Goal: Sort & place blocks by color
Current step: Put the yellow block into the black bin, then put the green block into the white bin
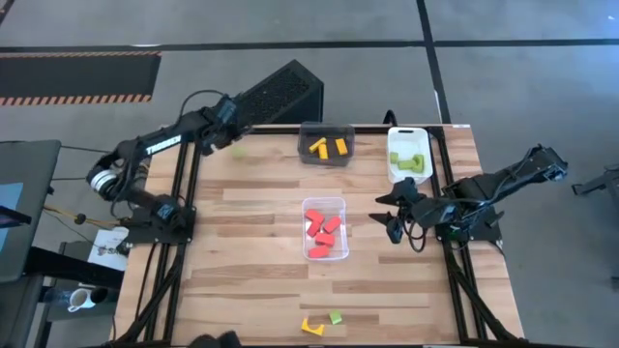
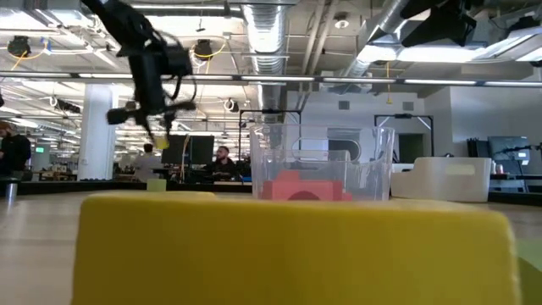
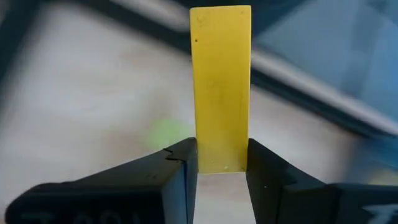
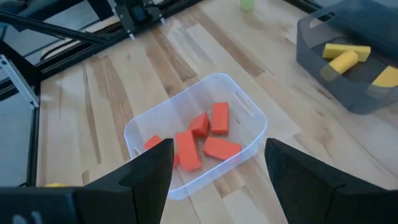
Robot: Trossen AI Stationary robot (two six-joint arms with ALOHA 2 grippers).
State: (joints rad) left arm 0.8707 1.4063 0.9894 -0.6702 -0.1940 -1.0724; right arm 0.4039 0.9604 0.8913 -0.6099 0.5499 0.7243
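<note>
High view: the left gripper [image 1: 232, 135] hovers over the far left table corner; the dark bin [image 1: 327, 143] sits to its right.

Left wrist view: it pinches a yellow bar [image 3: 220, 87]. It should carry the bar level, releasing only above that bin.

Right wrist view: the right gripper [image 4: 217, 163] waits, spread wide.

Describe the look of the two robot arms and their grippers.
Both arms are dark, nearly black, jointed links. The left arm bears white lettering along one link, with loose black cables looping above it. The left gripper and right gripper have plain, flat, matte black fingers.
</note>
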